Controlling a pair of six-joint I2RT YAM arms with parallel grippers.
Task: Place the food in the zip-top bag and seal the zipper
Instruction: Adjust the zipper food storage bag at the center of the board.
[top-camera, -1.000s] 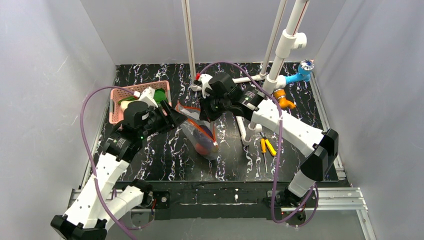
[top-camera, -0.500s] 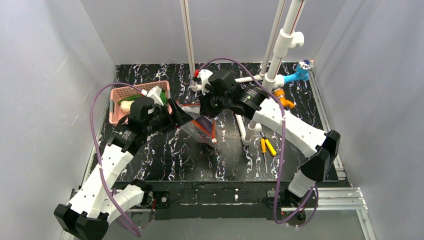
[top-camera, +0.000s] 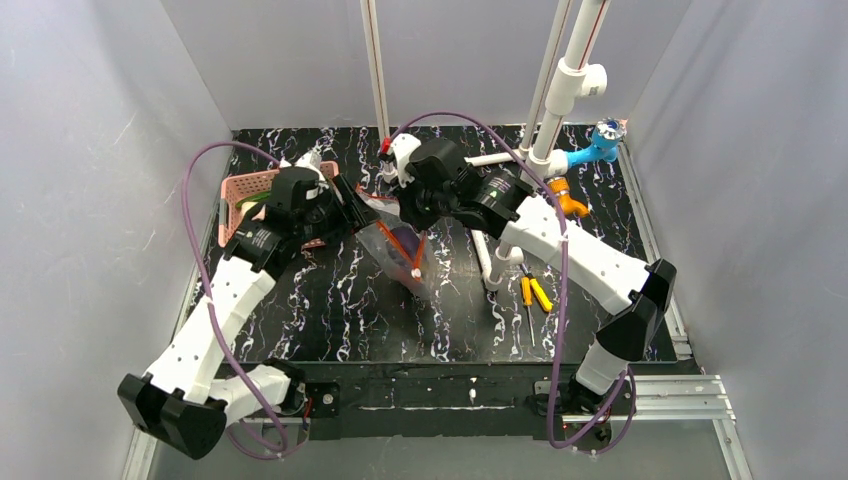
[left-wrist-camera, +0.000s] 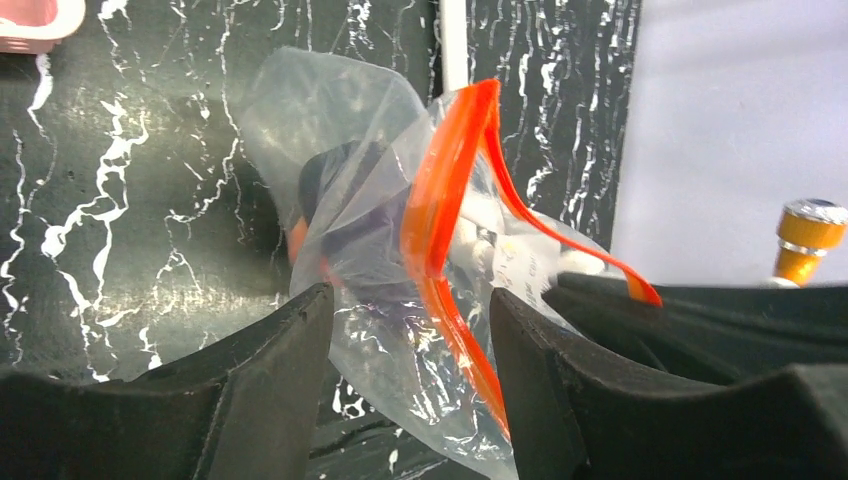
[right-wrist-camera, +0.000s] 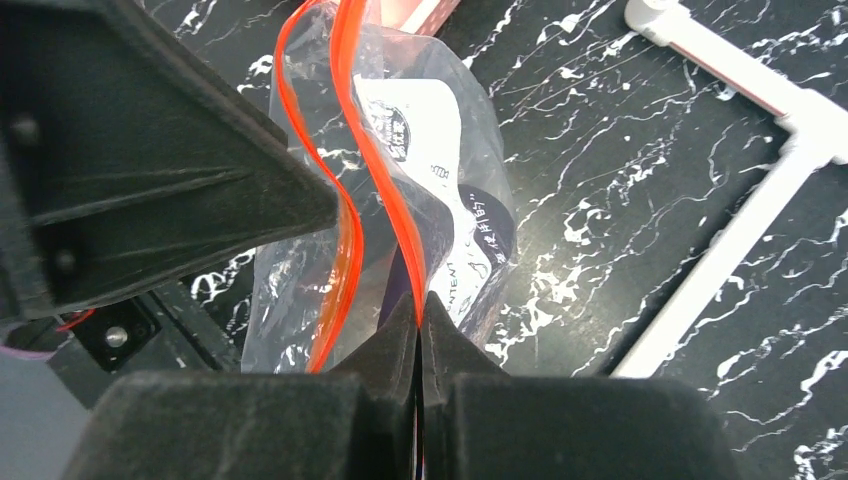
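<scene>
I run two arms built alike. The left arm (top-camera: 225, 310) and right arm (top-camera: 590, 262) wear white shells on the long links and black housings at the joints and bases. A purple cable (top-camera: 455, 114) loops off each one. The left gripper (left-wrist-camera: 410, 300) has matte black, wedge-shaped fingers (left-wrist-camera: 260, 390), and the right gripper (right-wrist-camera: 420, 300) matches it.
</scene>
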